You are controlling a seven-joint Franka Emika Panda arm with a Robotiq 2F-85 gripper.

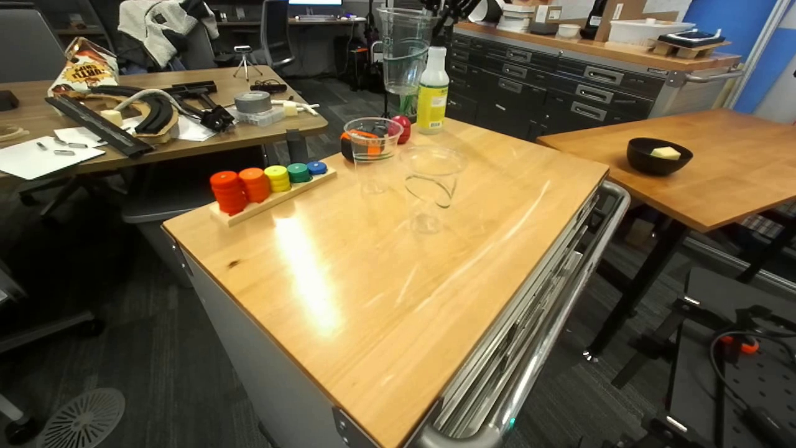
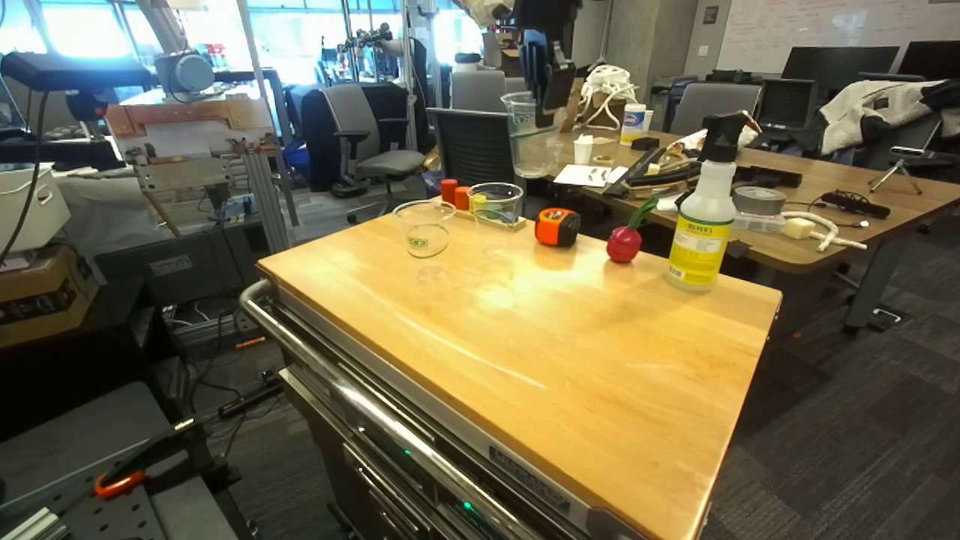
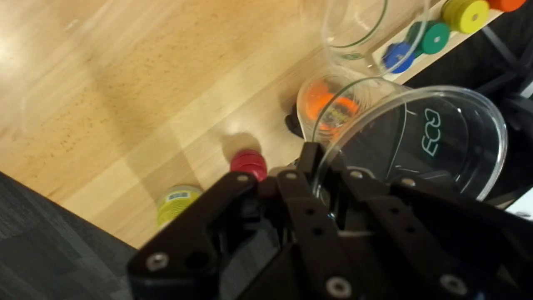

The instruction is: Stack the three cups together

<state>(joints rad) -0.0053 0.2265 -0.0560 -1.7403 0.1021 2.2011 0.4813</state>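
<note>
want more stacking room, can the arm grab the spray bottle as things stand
Probably not yet: the end effector is closed on a clear cup near its rim, leaving no free grip. Once freed, it might reach the spray bottle, which stands in the open.

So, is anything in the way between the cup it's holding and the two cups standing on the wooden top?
Nothing visible. The gripper holds its clear cup in the air, and the two standing cups are open on top. The orange tape measure nearby sits lower than their rims, so it probably won't interfere.
</note>
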